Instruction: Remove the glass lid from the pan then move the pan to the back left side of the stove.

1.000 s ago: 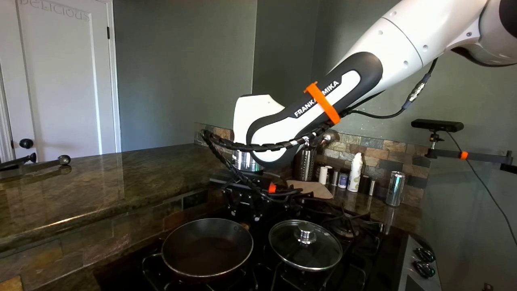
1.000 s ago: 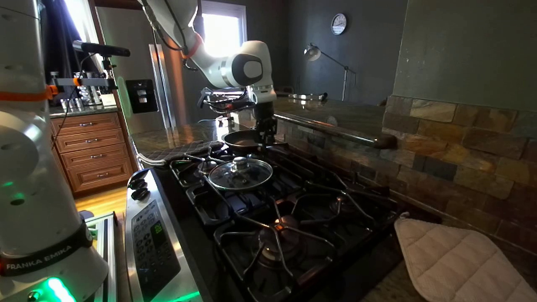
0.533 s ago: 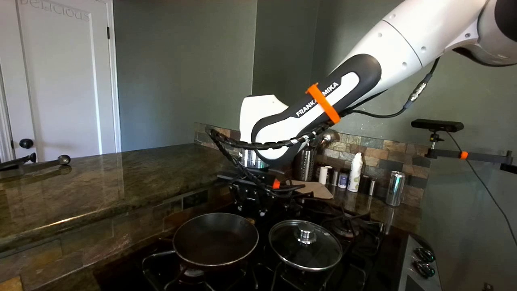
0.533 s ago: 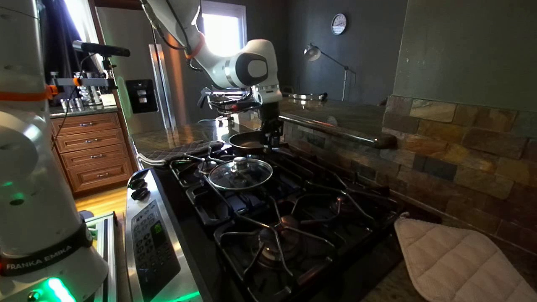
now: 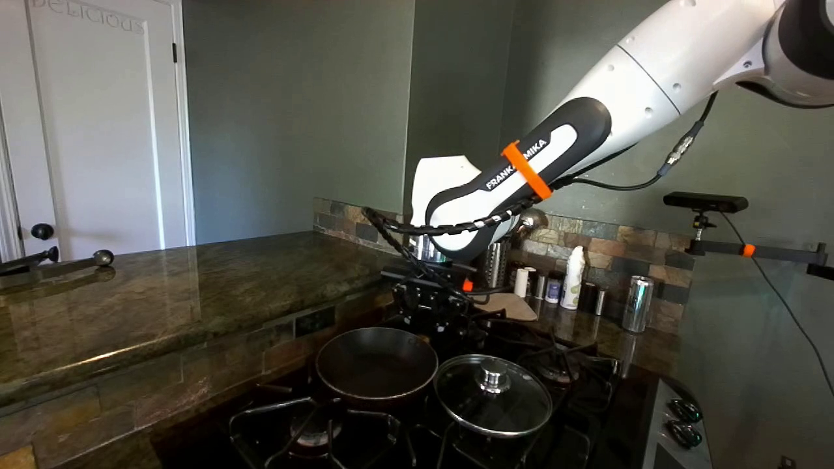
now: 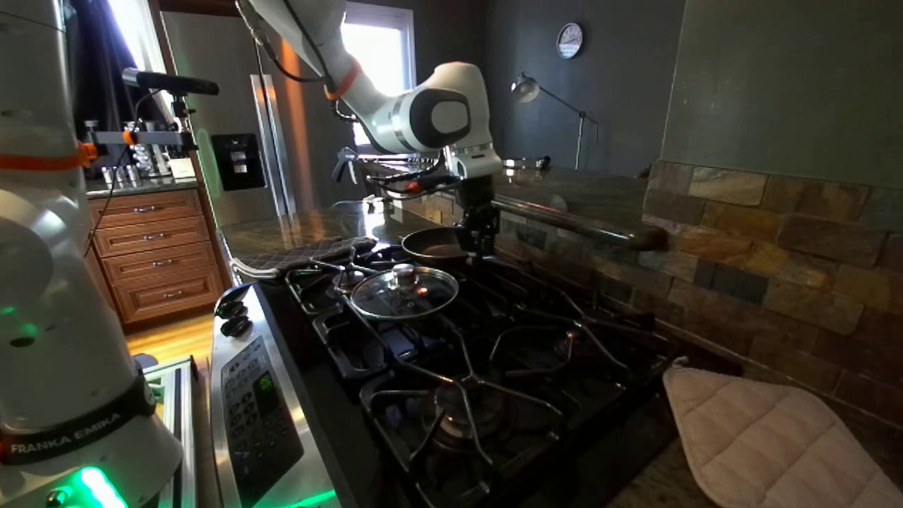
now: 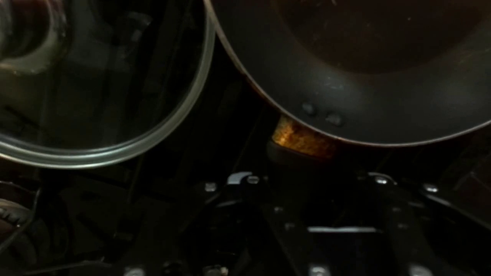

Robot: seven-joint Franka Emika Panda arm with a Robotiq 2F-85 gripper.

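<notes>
The dark round pan [image 5: 378, 365] is over the black stove [image 6: 600, 444], beside the tiled ledge; it also shows in an exterior view [image 6: 432, 243]. My gripper [image 5: 433, 319] is shut on the pan's handle, just past the amber-coloured collar [image 7: 301, 138]; its dark fingers barely show in the wrist view [image 7: 316, 184]. I cannot tell if the pan touches the grates. The clear glass lid [image 6: 398, 300] with its metal knob lies flat on the middle grates, off the pan. In the wrist view the lid [image 7: 153, 76] and the pan [image 7: 368, 103] have rims very close together.
A raised stone counter [image 5: 195, 293] with a tiled wall runs along the stove. A beige pot holder [image 6: 776, 423] lies at the stove's end. A spray bottle [image 5: 573, 280] and a steel canister [image 5: 638, 303] stand behind. A dark quilted mat [image 6: 310, 254] lies opposite.
My gripper and the pan have moved together along the ledge, toward the pot holder's end of the stove. A burner under the pan's former place now shows. The lid has not moved.
</notes>
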